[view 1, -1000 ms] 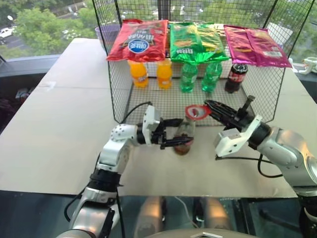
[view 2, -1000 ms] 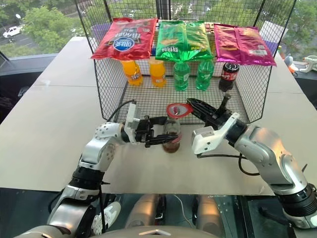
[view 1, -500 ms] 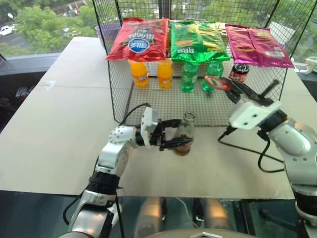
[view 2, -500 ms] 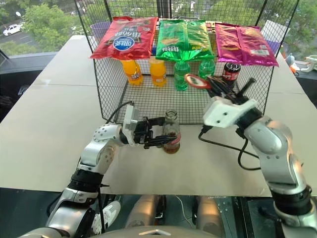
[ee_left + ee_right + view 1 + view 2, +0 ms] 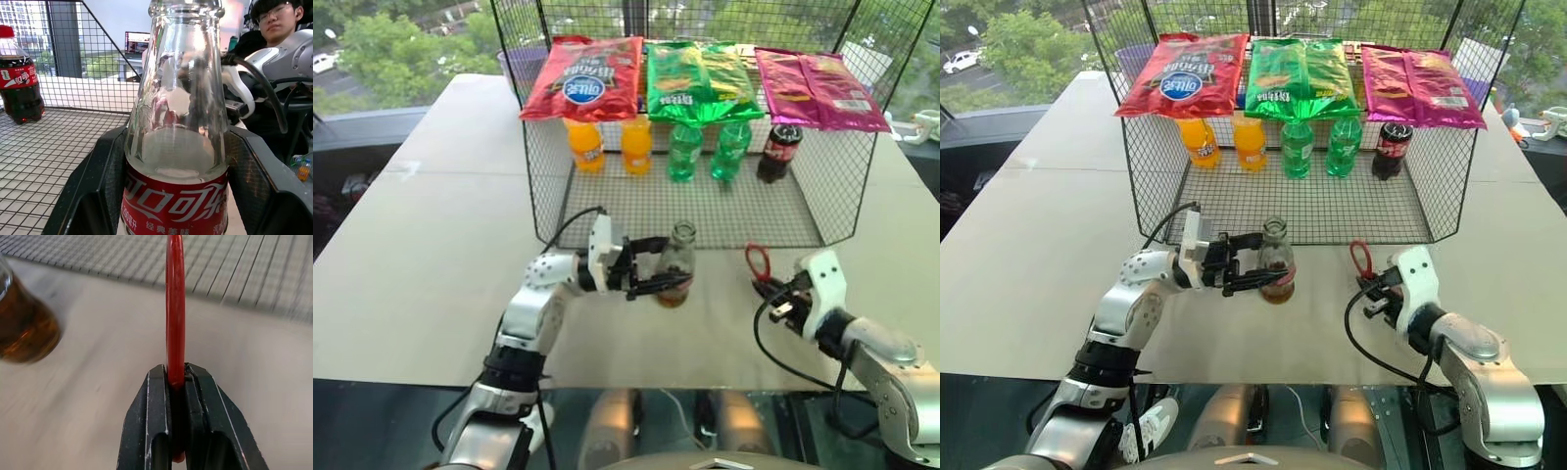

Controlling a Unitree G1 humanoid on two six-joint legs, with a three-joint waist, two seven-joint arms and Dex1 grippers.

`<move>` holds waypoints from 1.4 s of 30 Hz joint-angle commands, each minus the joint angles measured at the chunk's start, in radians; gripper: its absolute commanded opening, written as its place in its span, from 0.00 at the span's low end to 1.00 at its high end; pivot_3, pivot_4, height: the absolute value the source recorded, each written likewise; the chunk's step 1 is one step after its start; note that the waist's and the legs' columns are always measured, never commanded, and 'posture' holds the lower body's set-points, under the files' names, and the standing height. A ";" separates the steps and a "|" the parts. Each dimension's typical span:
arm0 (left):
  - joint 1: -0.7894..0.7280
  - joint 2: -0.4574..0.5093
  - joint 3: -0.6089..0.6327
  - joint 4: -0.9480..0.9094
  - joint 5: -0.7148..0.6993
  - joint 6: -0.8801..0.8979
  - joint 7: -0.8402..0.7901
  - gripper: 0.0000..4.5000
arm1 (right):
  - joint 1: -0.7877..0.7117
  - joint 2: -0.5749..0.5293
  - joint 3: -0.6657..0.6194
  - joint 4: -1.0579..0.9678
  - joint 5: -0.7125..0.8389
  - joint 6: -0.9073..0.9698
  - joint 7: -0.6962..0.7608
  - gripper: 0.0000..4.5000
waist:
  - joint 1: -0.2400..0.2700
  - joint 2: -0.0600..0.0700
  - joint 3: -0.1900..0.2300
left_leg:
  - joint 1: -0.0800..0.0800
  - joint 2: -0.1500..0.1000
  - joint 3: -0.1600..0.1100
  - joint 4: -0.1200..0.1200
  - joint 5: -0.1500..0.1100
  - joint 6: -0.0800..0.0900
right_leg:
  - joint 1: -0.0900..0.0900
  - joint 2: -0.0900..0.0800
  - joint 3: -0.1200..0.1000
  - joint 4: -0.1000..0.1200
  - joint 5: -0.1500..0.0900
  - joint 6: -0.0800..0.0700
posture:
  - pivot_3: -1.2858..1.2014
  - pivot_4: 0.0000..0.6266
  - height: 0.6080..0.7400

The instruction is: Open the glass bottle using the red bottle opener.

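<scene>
Bottle: we see the small clear glass bottle with brown liquid low down and a red label band (image 5: 676, 266) standing upright on the pale desk (image 5: 440, 245), just in front of the black wire-mesh cage (image 5: 705, 201). Its mouth looks uncapped.
Left gripper (image 5: 671, 269): its black fingers (image 5: 93, 196) sit on either side of the bottle's lower body, closed around it at the label.
Opener: the flat red bottle opener (image 5: 759, 261) is to the right of the bottle, well apart from it, low over the desk.
Right gripper (image 5: 177, 382): its fingers are clamped tight on the opener's edge; we see the red loop sticking up from between them.
Cage contents: two orange drink bottles (image 5: 586, 144), two green plastic bottles (image 5: 685, 152), one dark cola bottle (image 5: 777, 153) on the mesh floor.
Cage top: red (image 5: 582, 78), green (image 5: 700, 83) and pink (image 5: 818, 86) snack bags.
Background: a person (image 5: 276, 22) shows in the left wrist view.
</scene>
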 commanded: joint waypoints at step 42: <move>0.315 0.144 0.282 -0.238 -0.125 0.063 0.215 0.99 | 0.275 -0.248 -0.162 0.154 0.057 -0.855 0.153 1.00 | 0.000 0.001 0.001 | -0.002 0.001 0.001 -0.006 0.000 0.000 | -0.001 0.001 0.000 -0.008 0.000 0.000 | 0.52 0.24 1.00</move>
